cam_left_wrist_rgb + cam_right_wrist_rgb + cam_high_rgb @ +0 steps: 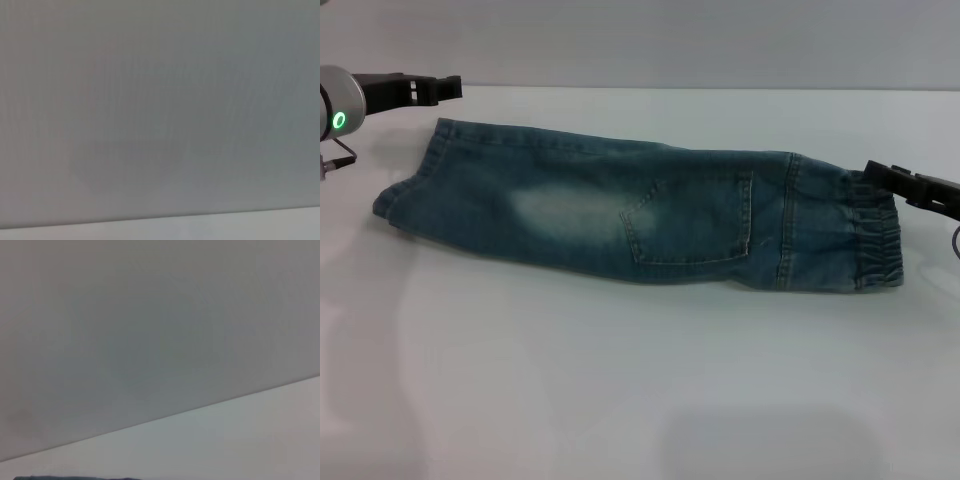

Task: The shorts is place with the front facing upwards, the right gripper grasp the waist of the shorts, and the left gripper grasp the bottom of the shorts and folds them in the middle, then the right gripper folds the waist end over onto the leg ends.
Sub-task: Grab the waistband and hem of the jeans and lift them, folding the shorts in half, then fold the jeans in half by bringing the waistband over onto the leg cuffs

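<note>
left gripper [438, 88] at far left edge of head view, black fingers pointing inward just above the top corner of the leg ends [405, 185]; silver wrist with green light behind it. not touching the denim, holding nothing. open or closed: cannot tell, fingers seen edge-on.

right gripper [905, 183] at far right edge, black fingers reaching in low, tip at the upper edge of the waist [875, 235]. appears to overlap the ruffled band; actual contact unclear. open or closed: cannot tell, only a black profile showing.

shorts [630, 215] lying flat on the white table [620, 400], already folded lengthwise into one long strip running left to right. leg ends at the left, stacked, lower corner slightly curled. puckered elastic waist at the right end. patch pocket [688, 220] face up near the middle-right, stitched outline plain. pale faded patch [565, 215] left of the pocket. vertical seam between pocket and waist.

strip slightly slanted: left end farther from the robot, right end nearer.

left wrist view: only grey wall and a thin band of table [200, 227]; no fingers, no cloth.

right wrist view: grey wall above, table [225, 440] below on a slant, a thin dark sliver of denim [75, 478] at the very edge.
</note>
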Action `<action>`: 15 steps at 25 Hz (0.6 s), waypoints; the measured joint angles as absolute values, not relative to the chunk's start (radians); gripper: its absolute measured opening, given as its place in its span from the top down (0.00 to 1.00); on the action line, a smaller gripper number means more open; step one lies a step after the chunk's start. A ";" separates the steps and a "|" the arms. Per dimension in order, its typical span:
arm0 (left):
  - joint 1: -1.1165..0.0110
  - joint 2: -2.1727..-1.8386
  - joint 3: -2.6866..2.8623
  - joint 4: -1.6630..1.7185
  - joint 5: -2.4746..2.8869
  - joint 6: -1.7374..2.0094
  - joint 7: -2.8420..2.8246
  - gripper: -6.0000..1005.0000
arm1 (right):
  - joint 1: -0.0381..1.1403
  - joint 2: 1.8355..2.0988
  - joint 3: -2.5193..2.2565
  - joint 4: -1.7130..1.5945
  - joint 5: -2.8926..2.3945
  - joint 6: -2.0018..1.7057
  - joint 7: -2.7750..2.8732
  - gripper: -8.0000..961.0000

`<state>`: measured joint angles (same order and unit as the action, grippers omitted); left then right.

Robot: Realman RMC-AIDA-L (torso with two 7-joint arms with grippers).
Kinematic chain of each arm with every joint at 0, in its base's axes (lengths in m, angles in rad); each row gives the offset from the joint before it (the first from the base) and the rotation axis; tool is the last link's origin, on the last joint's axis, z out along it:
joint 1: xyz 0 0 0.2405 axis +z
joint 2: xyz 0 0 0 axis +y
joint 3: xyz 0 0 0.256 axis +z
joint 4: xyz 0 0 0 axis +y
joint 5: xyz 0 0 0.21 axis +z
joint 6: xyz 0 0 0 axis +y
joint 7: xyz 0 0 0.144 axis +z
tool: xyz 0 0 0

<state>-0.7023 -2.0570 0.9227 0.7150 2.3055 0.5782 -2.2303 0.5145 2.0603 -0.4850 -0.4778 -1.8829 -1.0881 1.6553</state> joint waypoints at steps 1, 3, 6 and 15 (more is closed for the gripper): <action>-0.702 -2.057 0.923 0.717 2.305 0.578 -2.230 0.37 | 0.513 2.059 -0.485 -0.477 -1.883 -1.090 1.657 0.52; -0.702 -2.057 0.923 0.720 2.305 0.579 -2.230 0.28 | 0.509 2.058 -0.487 -0.478 -1.883 -1.098 1.664 0.52; -0.703 -2.057 0.923 0.726 2.305 0.585 -2.230 0.16 | 0.500 2.051 -0.489 -0.487 -1.884 -1.126 1.681 0.52; -0.706 -2.057 0.947 0.751 2.235 0.610 -2.217 0.16 | 0.439 2.032 -0.484 -0.614 -1.886 -1.200 1.741 0.52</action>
